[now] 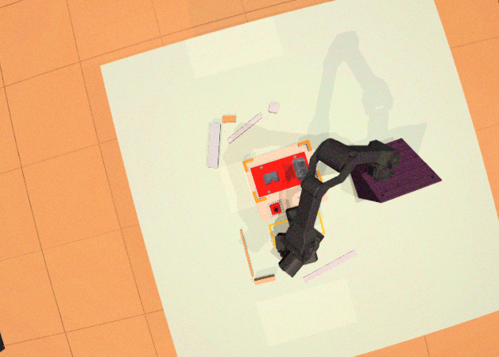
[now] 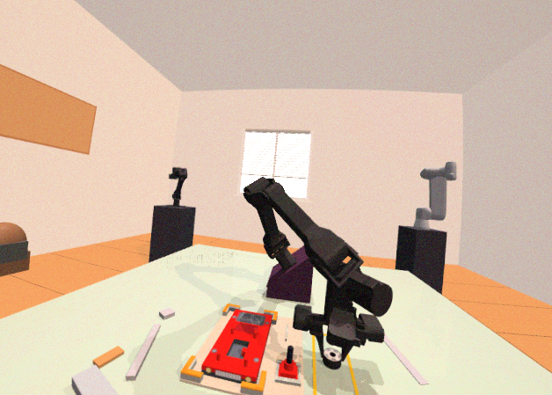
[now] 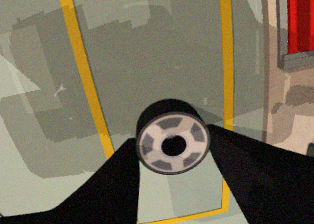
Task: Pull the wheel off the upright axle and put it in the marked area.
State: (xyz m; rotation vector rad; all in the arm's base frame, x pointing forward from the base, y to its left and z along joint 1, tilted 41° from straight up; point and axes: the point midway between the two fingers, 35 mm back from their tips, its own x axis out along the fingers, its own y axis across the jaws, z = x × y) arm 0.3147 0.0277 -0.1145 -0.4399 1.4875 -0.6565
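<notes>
Yellow outline (image 3: 85, 56) marks one area on the worktop (image 1: 161, 163); one wheel (image 3: 173, 143) sits clamped in the pincer (image 3: 174, 149) over it, one bare axle (image 2: 289, 354) nearby, arm bent downward.

Obstacles: upright axle (image 2: 289, 354) on red base and red car body (image 2: 238, 346), both right of end effector (image 2: 335, 354); its left side open tabletop (image 2: 446, 337).

Cream walls (image 2: 134, 127); bright window (image 2: 276, 164); orange tiled floor (image 2: 67, 265)
</notes>
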